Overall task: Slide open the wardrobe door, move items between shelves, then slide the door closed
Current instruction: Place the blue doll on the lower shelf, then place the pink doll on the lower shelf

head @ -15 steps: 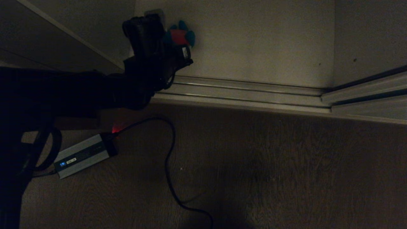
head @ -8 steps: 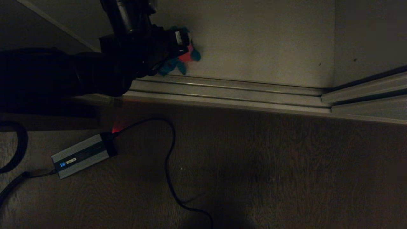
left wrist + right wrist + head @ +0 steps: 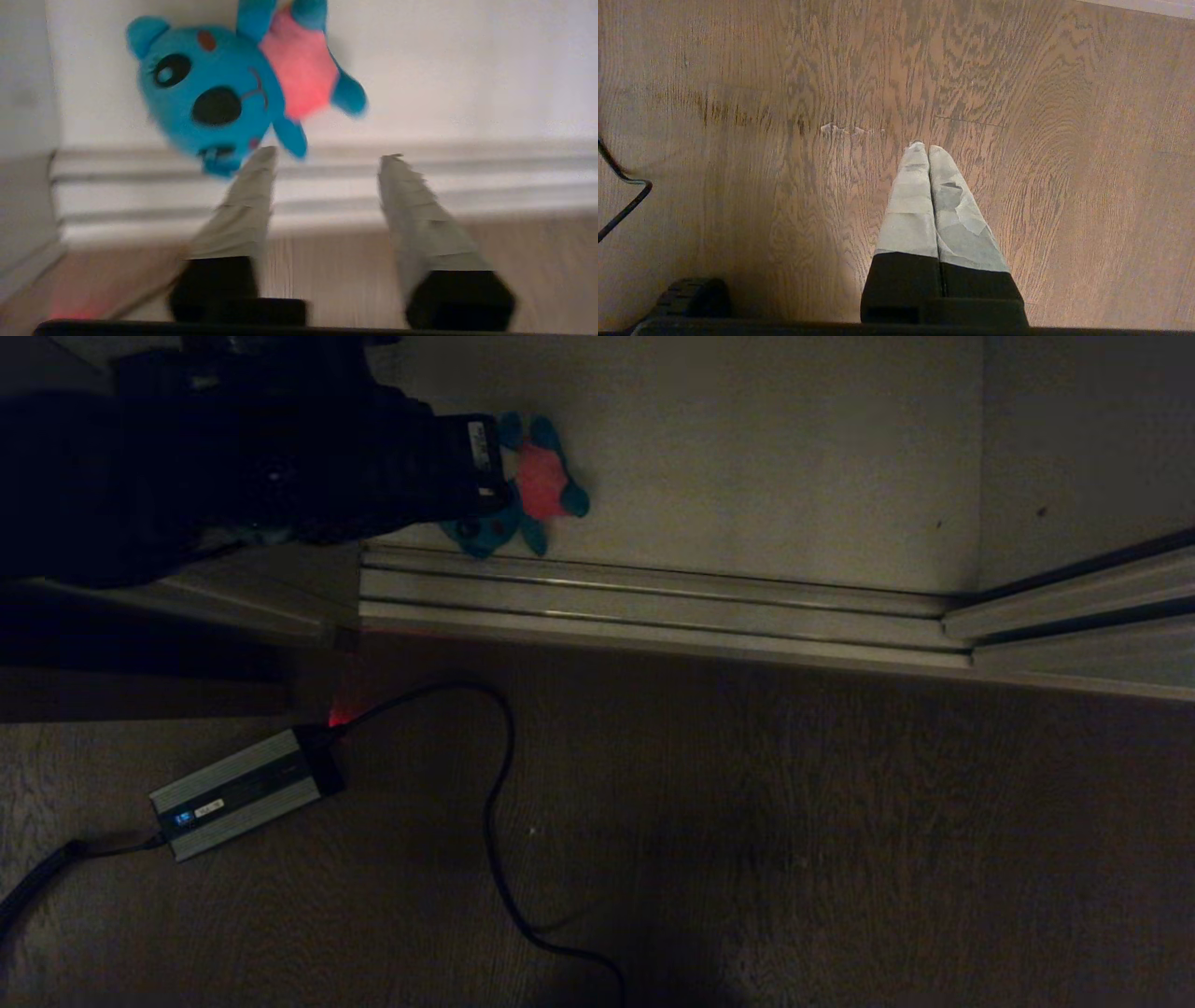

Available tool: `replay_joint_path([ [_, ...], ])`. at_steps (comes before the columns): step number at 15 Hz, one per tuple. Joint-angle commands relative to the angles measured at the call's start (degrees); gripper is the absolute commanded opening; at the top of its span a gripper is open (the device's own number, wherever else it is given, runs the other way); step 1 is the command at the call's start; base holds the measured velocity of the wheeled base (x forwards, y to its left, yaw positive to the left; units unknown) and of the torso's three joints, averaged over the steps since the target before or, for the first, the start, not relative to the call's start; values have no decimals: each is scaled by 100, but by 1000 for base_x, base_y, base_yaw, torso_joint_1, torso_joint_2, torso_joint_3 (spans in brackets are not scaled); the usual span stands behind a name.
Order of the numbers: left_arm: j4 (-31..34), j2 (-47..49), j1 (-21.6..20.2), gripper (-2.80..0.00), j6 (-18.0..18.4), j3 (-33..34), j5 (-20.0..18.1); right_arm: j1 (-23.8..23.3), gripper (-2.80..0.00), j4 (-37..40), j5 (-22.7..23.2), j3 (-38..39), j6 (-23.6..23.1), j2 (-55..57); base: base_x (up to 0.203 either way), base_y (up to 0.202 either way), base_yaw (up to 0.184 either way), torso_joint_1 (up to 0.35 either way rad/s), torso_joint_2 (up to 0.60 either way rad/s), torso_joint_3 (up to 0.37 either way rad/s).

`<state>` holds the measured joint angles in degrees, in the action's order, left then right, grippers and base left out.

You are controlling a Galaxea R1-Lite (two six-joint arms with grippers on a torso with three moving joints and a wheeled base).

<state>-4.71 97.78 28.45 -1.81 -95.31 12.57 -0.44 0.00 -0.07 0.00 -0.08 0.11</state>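
Note:
A blue plush toy (image 3: 523, 490) in a pink shirt lies on its back on the off-white bottom shelf (image 3: 747, 457), just behind the floor track. In the left wrist view this toy (image 3: 219, 93) rests beyond and to one side of my left gripper (image 3: 329, 156), which is open and holds nothing. One of its fingertips (image 3: 264, 156) is close to the toy's head. My left arm (image 3: 261, 467) fills the upper left of the head view. The pale sliding wardrobe door (image 3: 1083, 439) stands at the right, leaving the opening uncovered. My right gripper (image 3: 924, 148) hangs shut over the wood floor.
A double metal track (image 3: 653, 607) runs along the shelf's front edge. On the wood floor lie a grey power adapter (image 3: 243, 793) and a looping black cable (image 3: 495, 840). A cream side wall stands left of the toy.
My left gripper carried the blue toy down to the shelf near the track and let it go. The arm has since pulled back toward the upper left.

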Motion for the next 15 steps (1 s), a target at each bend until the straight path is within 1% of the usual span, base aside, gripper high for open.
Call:
replay_joint_path([
  [1,512,-1110,64,-280,-33,413,-29,0,-280,0,-1,26,-1,-2,0,0,0,0,0,0],
  [4,1396,-2179,56,-280,-72,993,-90,0,-280,0,4,26,-1,-2,0,0,0,0,0,0],
  [6,1851,-2814,-70,-280,-67,1238,-188,8,-280,0,-1,26,-1,-2,0,0,0,0,0,0],
  [8,2226,-3415,-222,-280,-60,1572,-527,0,-280,0,-1,26,-1,-2,0,0,0,0,0,0],
  [10,2618,-4042,-387,-280,-58,2060,-960,0,-280,0,-1,26,-1,-2,0,0,0,0,0,0],
  [11,2771,-4339,-564,-280,-55,2307,-1192,0,-280,0,-1,26,-1,-2,0,0,0,0,0,0],
  [13,2989,-4823,-1225,-280,-29,2685,-1813,6,-280,0,-1,26,-1,-2,0,0,0,0,0,0],
  [14,3132,-4986,-1461,-280,16,2762,-2030,0,-280,0,4,26,-1,-2,0,0,0,0,0,0],
  [15,3260,-5148,-1692,-280,68,2785,-2114,0,-280,0,-1,26,-1,-2,0,0,0,0,0,0],
])
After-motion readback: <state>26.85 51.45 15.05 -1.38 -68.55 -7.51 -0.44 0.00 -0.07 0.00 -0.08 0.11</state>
